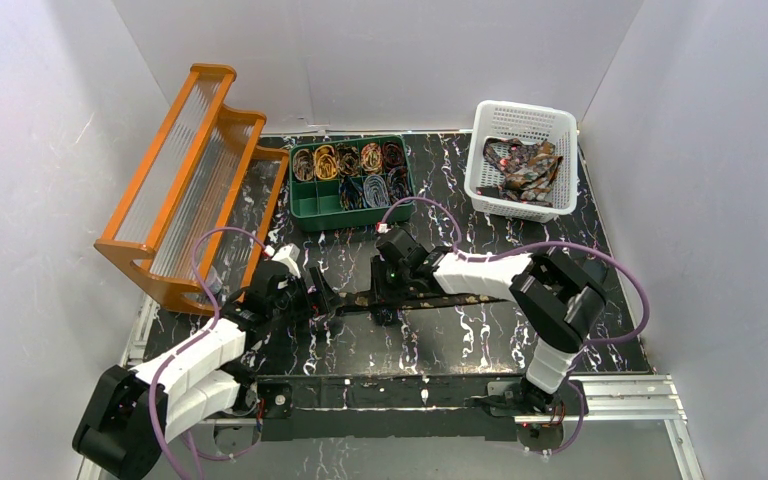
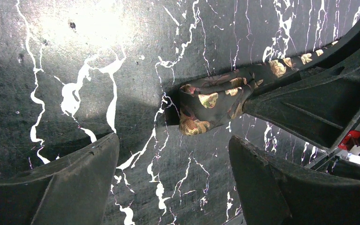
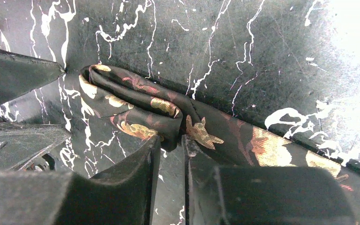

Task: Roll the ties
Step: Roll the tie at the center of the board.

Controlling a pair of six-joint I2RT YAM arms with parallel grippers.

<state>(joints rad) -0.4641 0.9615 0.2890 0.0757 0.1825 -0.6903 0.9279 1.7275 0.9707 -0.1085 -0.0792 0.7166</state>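
Observation:
A dark tie point(image 1: 465, 297) with gold and red motifs lies stretched across the black marbled table. Its left end point(image 3: 131, 110) is folded over into a loose first turn. My right gripper point(image 3: 171, 140) comes down on that fold, its narrow jaws still part open at the fabric's near edge. In the left wrist view the folded end point(image 2: 206, 105) sits ahead of my left gripper point(image 2: 173, 154), which stands open over bare table and touches nothing. The right fingers point(image 2: 309, 108) reach in from the right there. From above, the left gripper point(image 1: 322, 293) is just left of the right gripper point(image 1: 388, 302).
A green divided tray point(image 1: 322, 206) at the back holds several rolled ties. A white basket point(image 1: 482, 160) at the back right holds loose ties. An orange rack point(image 1: 195, 185) stands at the left. Purple cables loop over both arms.

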